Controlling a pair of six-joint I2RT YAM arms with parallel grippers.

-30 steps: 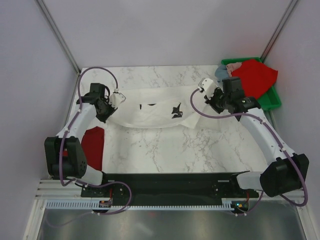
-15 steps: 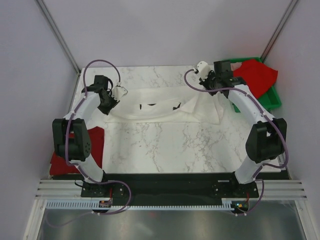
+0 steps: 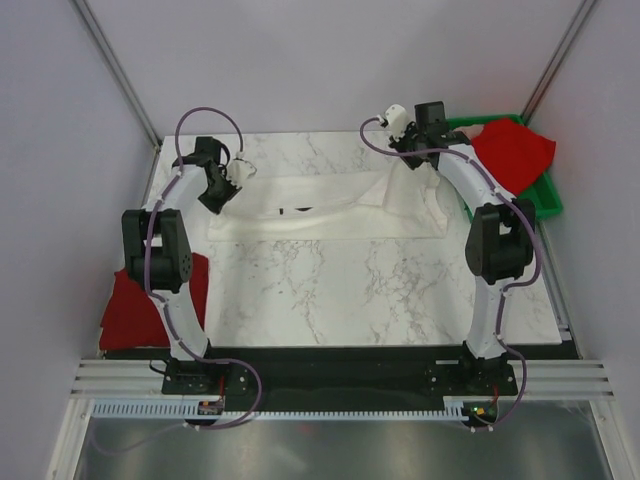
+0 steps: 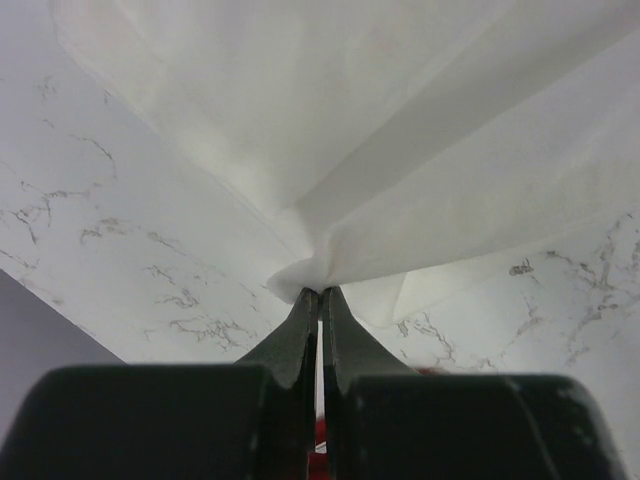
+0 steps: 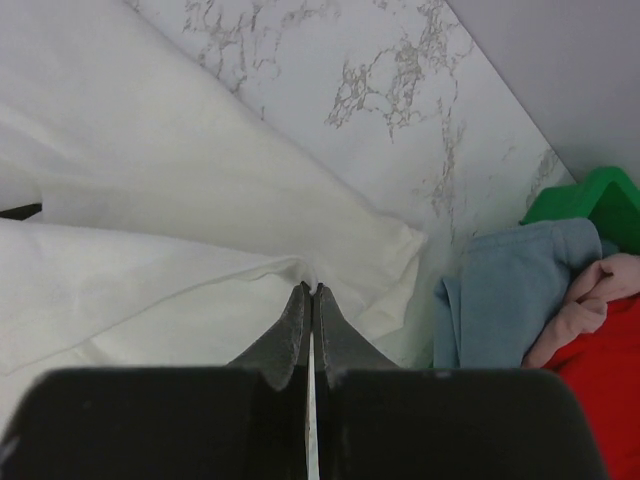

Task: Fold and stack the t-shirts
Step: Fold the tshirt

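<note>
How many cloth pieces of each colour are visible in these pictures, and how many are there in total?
White t-shirt: 1
Red cloths: 2
Grey-blue cloth: 1
Pink cloth: 1
Total: 5

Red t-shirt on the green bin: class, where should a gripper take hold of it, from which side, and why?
Probably its loose edge nearest the table, pinched from above: the red t-shirt lies topmost, draped across the green bin, so that edge lifts freely. The right gripper is shut on the white t-shirt.
</note>
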